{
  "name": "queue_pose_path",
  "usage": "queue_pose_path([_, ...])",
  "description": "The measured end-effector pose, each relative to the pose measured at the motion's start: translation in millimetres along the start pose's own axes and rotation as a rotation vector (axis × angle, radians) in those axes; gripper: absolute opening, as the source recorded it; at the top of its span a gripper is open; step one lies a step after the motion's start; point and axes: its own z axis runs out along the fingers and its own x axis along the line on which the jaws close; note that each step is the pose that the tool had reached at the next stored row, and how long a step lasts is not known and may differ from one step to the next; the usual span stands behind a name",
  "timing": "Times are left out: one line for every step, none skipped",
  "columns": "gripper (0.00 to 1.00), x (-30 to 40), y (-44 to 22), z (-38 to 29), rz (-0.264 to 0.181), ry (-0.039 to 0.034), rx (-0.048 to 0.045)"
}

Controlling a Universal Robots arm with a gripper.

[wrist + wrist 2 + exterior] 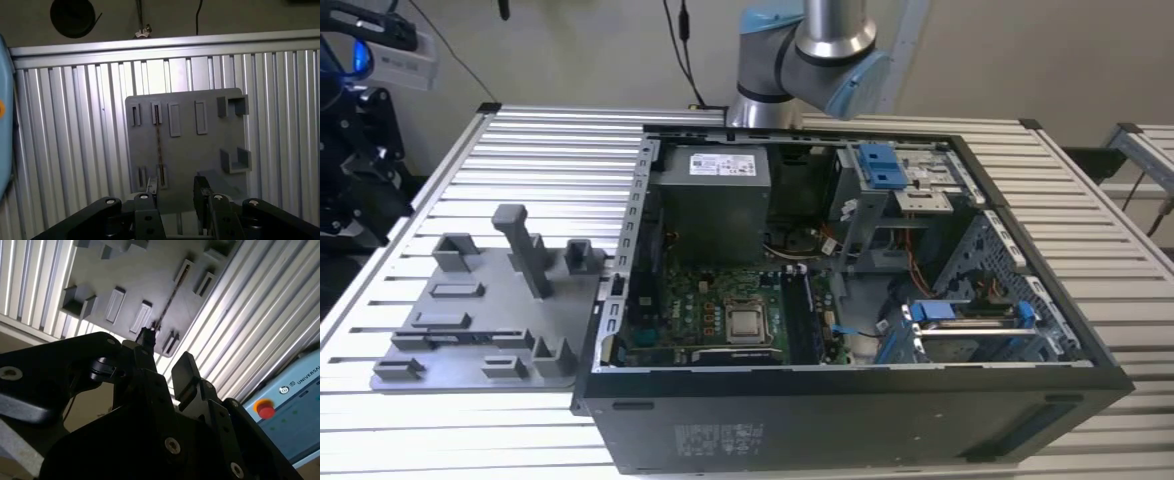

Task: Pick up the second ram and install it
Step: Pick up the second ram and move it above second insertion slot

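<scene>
The second ram (158, 142) stands on edge in the grey tray (200, 150), a thin dark strip running between two pairs of slotted holders. It also appears as a thin line (170, 300) in the second wrist view, and as a dark strip (459, 337) near the tray's front in the exterior view. My gripper (176, 186) hangs well above the tray, open, with nothing between its fingers. One fingertip (152, 183) lines up with the near end of the ram. In the second wrist view the gripper (167, 354) shows the same gap.
An open computer case (854, 290) lies to the exterior view's right of the tray (480, 310), motherboard and processor socket (747, 322) exposed. A tall post rises from the tray. Both rest on a ribbed metal table (520, 150). The arm (807, 45) rises behind the case.
</scene>
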Motion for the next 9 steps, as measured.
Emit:
queue_pose_path([0.42,0.1,0.0,0.7,0.000,0.0000,0.0000])
queue_pose_path([0.42,0.1,0.0,1.2,0.000,0.0000,0.0000])
queue_pose_path([0.42,0.2,0.0,1.9,0.000,0.0001,-0.0001])
queue_pose_path([0.42,0.2,0.0,2.5,0.000,0.0001,-0.0001])
queue_pose_path([0.42,0.3,0.0,3.2,0.000,0.0001,0.0000])
queue_pose_path([0.42,0.3,0.0,4.0,0.000,0.0000,0.0000])
queue_pose_path([0.42,0.3,0.0,4.7,0.000,0.0000,0.0000])
queue_pose_path([0.42,0.3,0.0,5.5,0.000,0.0001,0.0000])
queue_pose_path([0.42,0.3,0.0,6.2,0.000,0.0001,0.0000])
